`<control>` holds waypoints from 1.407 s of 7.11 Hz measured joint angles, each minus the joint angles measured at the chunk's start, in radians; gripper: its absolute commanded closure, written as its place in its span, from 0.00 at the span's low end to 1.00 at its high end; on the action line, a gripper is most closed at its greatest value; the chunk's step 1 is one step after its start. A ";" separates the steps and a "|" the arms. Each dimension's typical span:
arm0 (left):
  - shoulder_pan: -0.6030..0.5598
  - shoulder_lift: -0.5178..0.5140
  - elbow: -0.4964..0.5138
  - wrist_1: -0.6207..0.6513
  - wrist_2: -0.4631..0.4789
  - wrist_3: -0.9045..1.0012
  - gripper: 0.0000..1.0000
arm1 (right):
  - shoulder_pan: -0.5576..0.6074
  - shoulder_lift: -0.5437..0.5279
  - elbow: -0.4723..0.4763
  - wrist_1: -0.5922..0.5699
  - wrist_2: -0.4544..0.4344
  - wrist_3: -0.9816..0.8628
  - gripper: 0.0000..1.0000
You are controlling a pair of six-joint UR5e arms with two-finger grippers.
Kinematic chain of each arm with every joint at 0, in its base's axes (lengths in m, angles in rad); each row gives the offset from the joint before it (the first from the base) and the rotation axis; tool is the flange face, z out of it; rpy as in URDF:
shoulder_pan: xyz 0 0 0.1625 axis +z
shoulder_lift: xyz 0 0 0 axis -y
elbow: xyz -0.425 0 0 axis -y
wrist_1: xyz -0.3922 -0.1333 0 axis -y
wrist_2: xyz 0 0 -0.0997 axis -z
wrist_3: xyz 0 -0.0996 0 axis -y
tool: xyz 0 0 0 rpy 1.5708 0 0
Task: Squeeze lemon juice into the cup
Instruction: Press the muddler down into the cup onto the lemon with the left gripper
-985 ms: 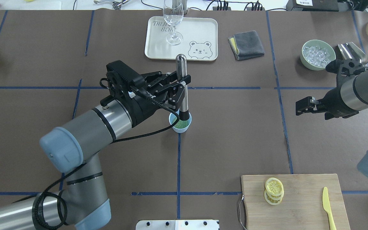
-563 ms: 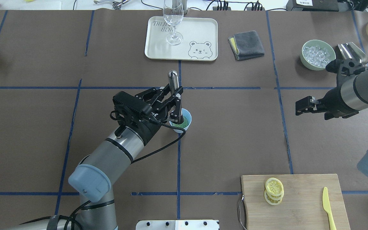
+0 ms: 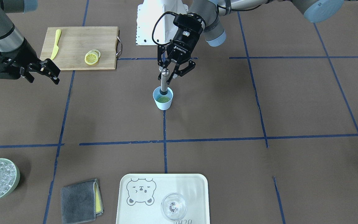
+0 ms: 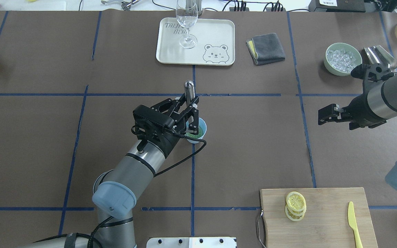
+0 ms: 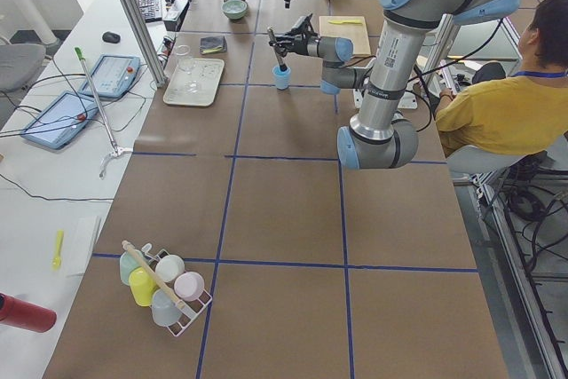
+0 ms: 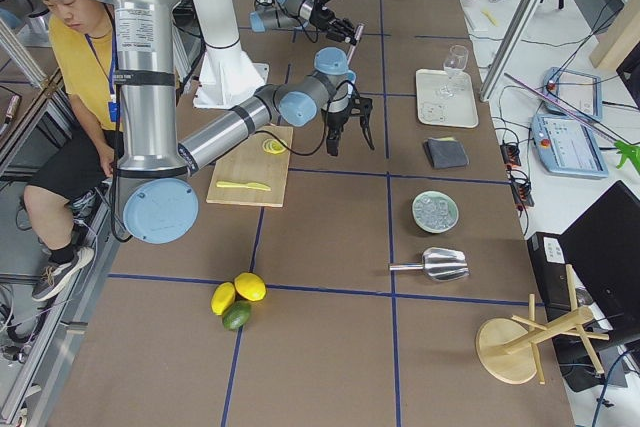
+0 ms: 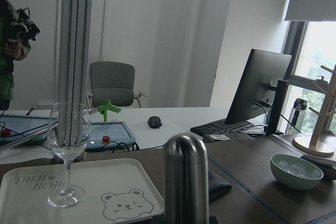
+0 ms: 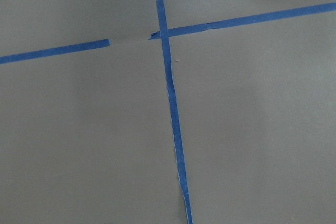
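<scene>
- Your left gripper (image 3: 170, 74) has its jaws closed on the steel muddler, one finger either side, gripping it.
- The muddler stands in the cup (image 3: 163, 104) at the middle of the table (image 4: 253, 155); there is green matter inside.
- Your right gripper (image 4: 324, 115) hangs with its jaws apart, empty, well apart from the cup.
- The lemon (image 4: 295, 200) tops a stack on the cutting board (image 4: 326, 206), near the yellow knife (image 4: 354, 220).

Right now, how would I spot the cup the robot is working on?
On the brown table, follow the central blue tape line from the bear tray toward the robot; the cup stands on it. It is small, light blue and handleless, with a steel rod standing in it, unlike the clear stemmed glass.
</scene>
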 measured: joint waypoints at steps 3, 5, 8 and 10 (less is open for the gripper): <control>0.006 -0.018 0.069 -0.001 0.000 0.000 1.00 | -0.001 0.003 -0.002 0.000 0.000 0.001 0.00; 0.018 -0.018 0.091 -0.001 -0.001 0.000 1.00 | -0.001 0.006 -0.006 0.000 0.000 0.003 0.00; 0.027 -0.020 0.100 0.000 -0.001 0.000 1.00 | -0.002 0.008 -0.007 0.000 0.000 0.003 0.00; 0.025 -0.031 0.050 0.000 -0.003 0.020 1.00 | -0.002 0.009 -0.007 0.000 0.000 0.003 0.00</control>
